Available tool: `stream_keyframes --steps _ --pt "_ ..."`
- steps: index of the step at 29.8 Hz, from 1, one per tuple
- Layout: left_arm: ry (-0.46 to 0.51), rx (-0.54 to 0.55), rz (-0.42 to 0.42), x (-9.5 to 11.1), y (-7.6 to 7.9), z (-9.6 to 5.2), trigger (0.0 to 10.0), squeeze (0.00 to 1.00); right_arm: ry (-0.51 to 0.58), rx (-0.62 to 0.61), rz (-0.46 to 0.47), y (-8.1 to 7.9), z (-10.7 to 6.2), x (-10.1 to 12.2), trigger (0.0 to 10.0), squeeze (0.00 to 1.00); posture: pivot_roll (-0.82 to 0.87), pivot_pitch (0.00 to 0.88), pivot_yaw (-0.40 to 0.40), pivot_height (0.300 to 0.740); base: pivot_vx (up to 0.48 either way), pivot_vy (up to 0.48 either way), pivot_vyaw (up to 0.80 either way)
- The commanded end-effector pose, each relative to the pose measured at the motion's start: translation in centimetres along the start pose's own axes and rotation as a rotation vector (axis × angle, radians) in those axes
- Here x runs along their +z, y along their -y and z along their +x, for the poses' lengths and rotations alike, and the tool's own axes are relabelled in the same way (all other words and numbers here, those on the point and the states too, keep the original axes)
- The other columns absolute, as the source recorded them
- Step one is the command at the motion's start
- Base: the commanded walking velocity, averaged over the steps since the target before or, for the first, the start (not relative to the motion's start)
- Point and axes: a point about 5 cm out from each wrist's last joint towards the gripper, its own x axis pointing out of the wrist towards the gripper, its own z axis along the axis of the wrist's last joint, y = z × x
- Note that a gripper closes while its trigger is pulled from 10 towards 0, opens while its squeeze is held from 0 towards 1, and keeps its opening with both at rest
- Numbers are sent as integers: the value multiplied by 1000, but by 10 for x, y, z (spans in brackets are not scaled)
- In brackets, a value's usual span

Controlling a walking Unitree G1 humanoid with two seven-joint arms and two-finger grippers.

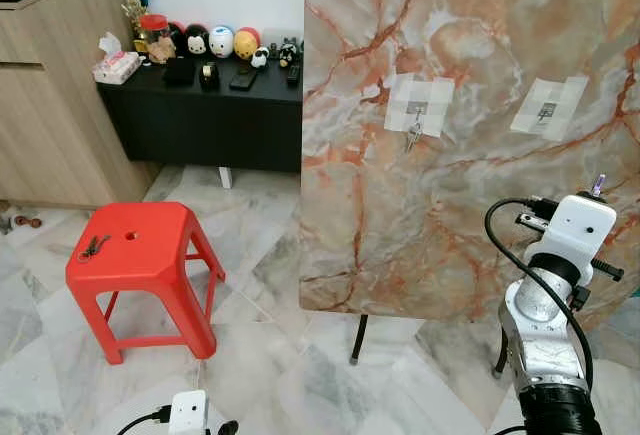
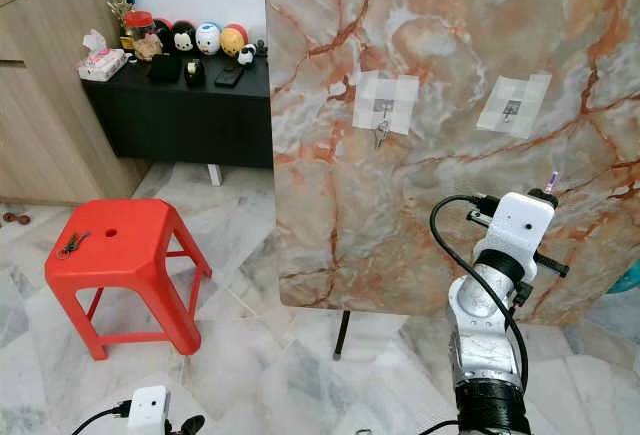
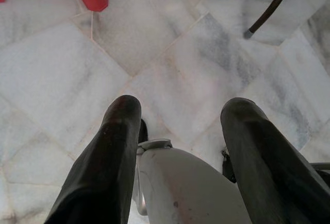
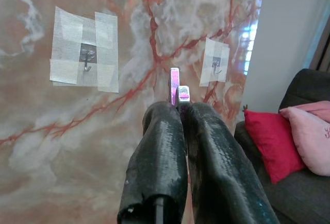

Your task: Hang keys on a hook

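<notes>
A marble-patterned board [image 2: 450,145] is seen upright on dark legs, with three taped hooks on it: keys [image 2: 381,133] are hung from the left hook [image 2: 384,107], the other two are bare. The right arm [image 2: 495,305] is raised before the board. More keys [image 2: 72,245] are laid on a red stool [image 2: 120,255].

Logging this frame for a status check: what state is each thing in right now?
Right gripper: shut on a key, raised before the board.
Left gripper: open, low over the floor.
Left hook: holds keys.
Other two hooks: empty.
Stool: upright, keys lying on it.
</notes>
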Motion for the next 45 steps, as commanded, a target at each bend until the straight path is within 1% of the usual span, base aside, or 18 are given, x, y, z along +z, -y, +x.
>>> stream_keyframes --steps 1,3,5,7,11,14,28,37,40,45 --pt "-3 5 -23 -3 0 -1 10000 0 3 -11 14 0 5 4 10000 0 35 0 -77 740 281 0 0" --pt "-2 6 -22 -3 0 -1 10000 0 -4 -7 20 0 5 3 10000 0 35 0 -77 740 281 0 0" --pt "-2 5 -24 -2 0 -1 10000 0 -49 -19 30 0 4 -2 10000 0 35 0 -77 740 287 0 -228" --pt "-2 4 -24 -2 0 -1 10000 0 -64 -22 34 1 3 -4 10000 0 35 0 -77 740 289 0 -628" --pt "-1 4 -23 -2 0 -1 10000 0 -59 -10 35 0 3 -4 10000 0 35 0 -77 740 291 0 -800" --pt "0 4 -24 -2 0 -1 10000 0 -46 -2 34 -2 2 -2 10000 0 36 0 -78 740 291 0 0" --pt "1 2 -22 -2 0 -1 10000 0 -68 19 47 -6 0 -6 10000 0 38 0 -78 740 291 0 0" --pt "6 3 -23 -2 1 -1 10000 0 -50 17 56 -5 0 -3 10000 0 38 0 -77 740 292 0 0" --pt "8 3 -24 -2 1 -1 10000 0 -10 21 71 -6 -1 4 10000 0 38 0 -77 740 0 0 0" --pt "12 0 -30 -2 1 -1 10000 0 3 26 77 -8 -3 5 10000 0 37 0 -76 740 0 0 0"
